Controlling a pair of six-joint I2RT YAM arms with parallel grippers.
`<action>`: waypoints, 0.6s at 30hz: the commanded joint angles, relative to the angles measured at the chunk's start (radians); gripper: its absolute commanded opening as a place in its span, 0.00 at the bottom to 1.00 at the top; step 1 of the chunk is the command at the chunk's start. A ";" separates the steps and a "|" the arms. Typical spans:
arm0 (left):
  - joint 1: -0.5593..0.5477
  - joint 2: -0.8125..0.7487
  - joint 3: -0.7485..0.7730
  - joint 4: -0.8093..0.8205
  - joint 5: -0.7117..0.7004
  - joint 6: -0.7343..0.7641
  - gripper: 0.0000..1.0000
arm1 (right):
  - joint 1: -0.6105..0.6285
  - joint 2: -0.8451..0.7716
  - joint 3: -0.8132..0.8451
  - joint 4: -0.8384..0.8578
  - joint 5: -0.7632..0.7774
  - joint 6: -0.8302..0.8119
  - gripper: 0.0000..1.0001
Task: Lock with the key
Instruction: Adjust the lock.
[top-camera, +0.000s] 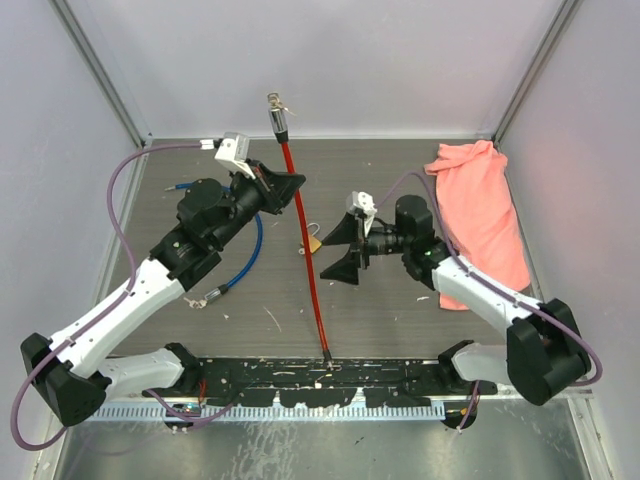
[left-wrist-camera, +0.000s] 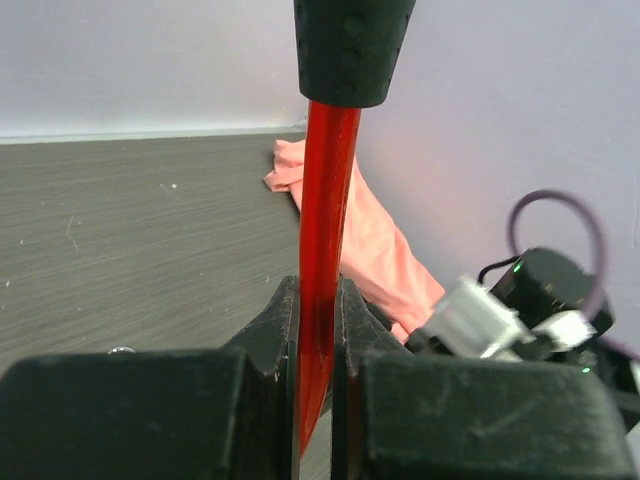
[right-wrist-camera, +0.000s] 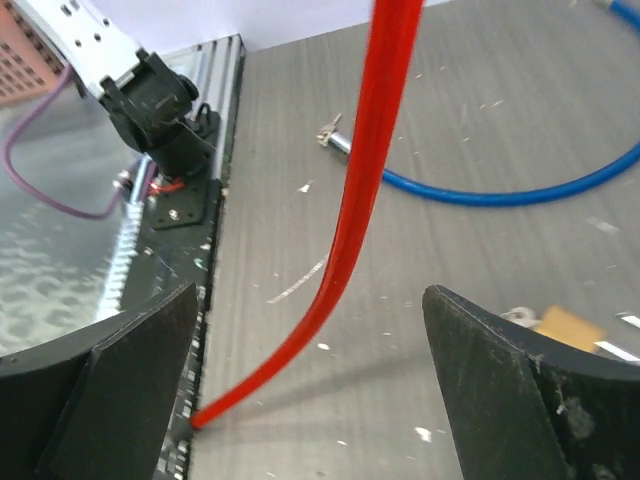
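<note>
Red cable (left-wrist-camera: 325, 200) between left fingers (left-wrist-camera: 272, 335), clamped tight

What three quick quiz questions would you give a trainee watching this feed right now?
1. True or false: the left gripper is shut on the red plastic-coated cable.
2. Fill in the gap: the jaws of the right gripper stand ____.
3. Where is the crumpled pink fabric cloth?
A) draped over the red cable
B) lying on the table surface, to the right of the right gripper
C) held in the left gripper

Key: 1 true; 2 open; 3 B.
</note>
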 joint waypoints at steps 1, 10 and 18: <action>0.002 -0.012 0.077 0.121 0.010 -0.029 0.00 | 0.050 0.033 -0.055 0.436 0.144 0.419 0.99; 0.002 0.016 0.100 0.158 0.009 -0.073 0.00 | 0.102 0.040 -0.143 0.597 0.135 0.544 0.80; 0.002 0.024 0.128 0.104 -0.009 -0.010 0.00 | 0.099 0.011 -0.097 0.465 0.123 0.517 0.15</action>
